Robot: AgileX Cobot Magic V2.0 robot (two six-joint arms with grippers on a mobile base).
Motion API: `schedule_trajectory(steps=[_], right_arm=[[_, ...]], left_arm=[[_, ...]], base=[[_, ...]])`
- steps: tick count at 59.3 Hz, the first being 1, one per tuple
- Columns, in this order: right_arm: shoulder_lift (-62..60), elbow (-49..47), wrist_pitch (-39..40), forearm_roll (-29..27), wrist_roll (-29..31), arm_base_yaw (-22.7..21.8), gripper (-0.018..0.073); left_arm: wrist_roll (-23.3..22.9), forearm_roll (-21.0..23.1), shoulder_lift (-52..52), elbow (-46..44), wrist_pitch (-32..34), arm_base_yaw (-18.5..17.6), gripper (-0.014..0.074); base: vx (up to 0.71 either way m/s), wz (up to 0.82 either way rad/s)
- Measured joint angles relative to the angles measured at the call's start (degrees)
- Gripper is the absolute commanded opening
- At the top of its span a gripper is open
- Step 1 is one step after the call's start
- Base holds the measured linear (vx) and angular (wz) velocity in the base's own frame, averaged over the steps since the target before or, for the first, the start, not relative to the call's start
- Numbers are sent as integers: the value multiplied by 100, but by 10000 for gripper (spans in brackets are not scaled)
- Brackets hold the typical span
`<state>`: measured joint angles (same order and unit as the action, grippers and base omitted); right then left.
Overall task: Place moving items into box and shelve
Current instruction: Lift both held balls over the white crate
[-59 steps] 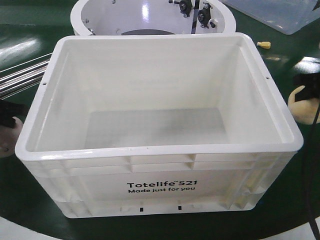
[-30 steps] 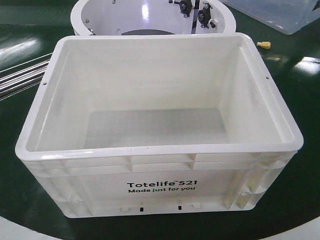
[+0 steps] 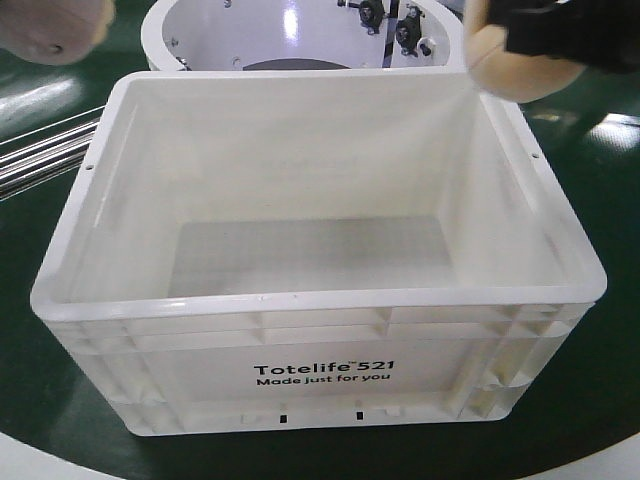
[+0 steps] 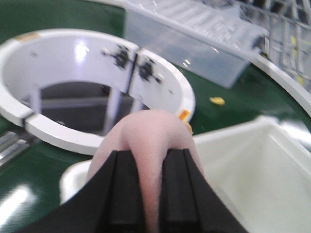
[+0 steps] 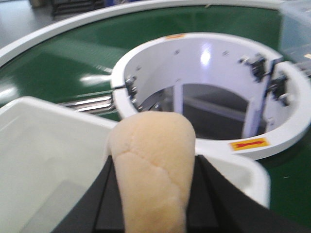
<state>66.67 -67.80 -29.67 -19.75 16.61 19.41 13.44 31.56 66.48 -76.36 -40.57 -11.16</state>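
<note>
The box point(image 3: 300, 320), a white crate printed "Totelife 521", stands on the green belt with nothing inside. In the left wrist view my left gripper point(image 4: 149, 162) is shut on the pink ball point(image 4: 148, 141), which bulges between the black fingers point(image 4: 124, 194) above the box's back left corner point(image 4: 73, 182). In the front view that ball point(image 3: 55, 30) hangs at the top left. My right gripper point(image 5: 154, 165) is shut on the cream ball point(image 5: 153, 145), held over the back right rim point(image 5: 250, 174). The front view shows the cream ball point(image 3: 520, 70) under the dark gripper body.
A white ring-shaped housing point(image 3: 300, 35) sits right behind the box. Metal rails point(image 3: 40, 150) run along the left. A translucent bin point(image 4: 194, 41) and a small yellow piece point(image 4: 217, 101) lie farther back on the green belt point(image 4: 58, 14).
A second ago both balls were low beside the box, left and right. Both were then out of the front view; now they are raised over its back corners.
</note>
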Motion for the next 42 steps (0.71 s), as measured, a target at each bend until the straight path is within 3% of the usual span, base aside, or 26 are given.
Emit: schedule_trajectory(steps=[11,24,35,42], right_arm=[[823,5,92,1210,-970,935,20],[1210,20,205,1529,-1098,1147,70],[1216,28,291,1690,-1115,1147,268],[1303,28,309,1763,-1120,1147,445]], left_arm=[[63,6,798,0,-31,-889,-3],[289,-18,1513,0,-56,-1038,22],[436,-32,1848,0,38,-1038,160],[680,-32,1976,0,148,-1038,334]], base=[[0,0],[0,0],[0,0],[0,0]])
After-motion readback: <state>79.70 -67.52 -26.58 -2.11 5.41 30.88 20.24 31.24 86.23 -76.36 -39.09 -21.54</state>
